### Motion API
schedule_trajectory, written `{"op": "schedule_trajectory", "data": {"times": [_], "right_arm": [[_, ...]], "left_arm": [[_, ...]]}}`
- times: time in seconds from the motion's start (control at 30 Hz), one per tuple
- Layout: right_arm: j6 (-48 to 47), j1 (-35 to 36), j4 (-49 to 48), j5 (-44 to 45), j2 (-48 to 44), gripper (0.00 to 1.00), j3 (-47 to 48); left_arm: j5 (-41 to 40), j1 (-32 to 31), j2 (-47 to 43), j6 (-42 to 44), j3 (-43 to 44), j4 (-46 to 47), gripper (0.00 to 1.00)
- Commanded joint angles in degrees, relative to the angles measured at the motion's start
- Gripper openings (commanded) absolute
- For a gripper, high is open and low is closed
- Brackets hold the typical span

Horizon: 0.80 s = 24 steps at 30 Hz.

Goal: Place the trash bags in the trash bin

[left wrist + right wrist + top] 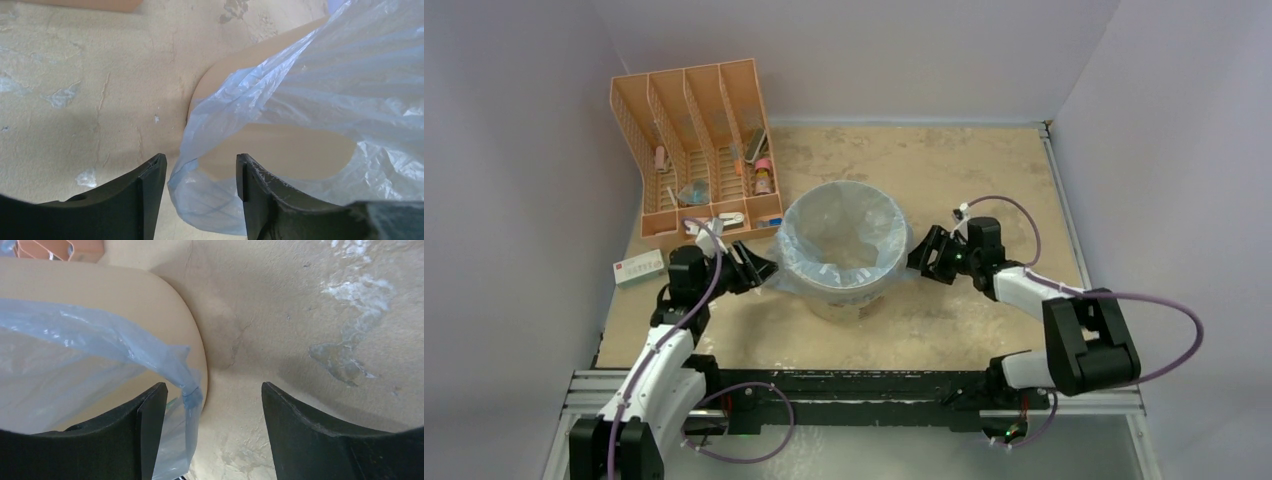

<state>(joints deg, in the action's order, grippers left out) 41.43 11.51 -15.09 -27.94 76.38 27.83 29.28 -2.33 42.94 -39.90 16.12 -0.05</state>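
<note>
The cream-beige trash bin (849, 295) stands in the middle of the table. The light-blue trash bag (824, 225) lines it, with its edge folded out over the rim. My left gripper (762, 270) is at the bin's left side, open. In the left wrist view a hanging fold of the bag (320, 85) droops loosely between the parted fingers of that gripper (200, 162), in front of the bin wall (280, 150). My right gripper (917, 258) is at the bin's right side, also open (212, 390). A bag corner (186, 385) hangs near its left finger, against the bin (125, 295).
An orange slotted organizer rack (694, 140) with small items stands at the back left, close behind the left arm. A small white and red box (639, 267) lies at the table's left edge. Grey walls enclose the table on three sides.
</note>
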Motion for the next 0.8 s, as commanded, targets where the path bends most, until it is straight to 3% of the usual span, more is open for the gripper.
{"op": "schedule_trajectory", "data": {"times": [0.0, 0.1, 0.23, 0.33, 0.43, 0.6, 0.77], "right_arm": [[-4.5, -0.1, -1.7, -6.7, 3.5, 0.71, 4.8], [-6.4, -0.1, 0.1, -6.7, 4.6, 0.71, 6.6], [-8.5, -0.1, 2.5, -3.5, 6.5, 0.7, 7.9], [-9.8, 0.0, 4.0, -2.0, 9.2, 0.58, 7.9], [-9.4, 0.0, 2.3, -2.2, 10.2, 0.5, 5.9], [-9.0, 0.0, 0.5, -2.8, 12.0, 0.49, 5.0], [-8.9, 0.0, 0.5, -1.3, 13.3, 0.57, 4.0]], "left_arm": [[4.2, 0.2, 5.9, 2.1, 3.2, 8.0, 0.54], [10.0, 0.2, 12.9, 4.9, 5.3, 9.7, 0.5], [9.4, 0.2, 17.1, 4.4, 3.6, 10.2, 0.43], [8.9, 0.2, 18.3, 4.5, 1.4, 11.7, 0.34], [7.4, 0.2, 18.9, 5.9, -0.1, 12.7, 0.32], [7.8, 0.1, 22.7, 5.8, -0.9, 16.7, 0.32], [8.4, -0.9, 26.6, 6.5, -0.4, 18.3, 0.35]]}}
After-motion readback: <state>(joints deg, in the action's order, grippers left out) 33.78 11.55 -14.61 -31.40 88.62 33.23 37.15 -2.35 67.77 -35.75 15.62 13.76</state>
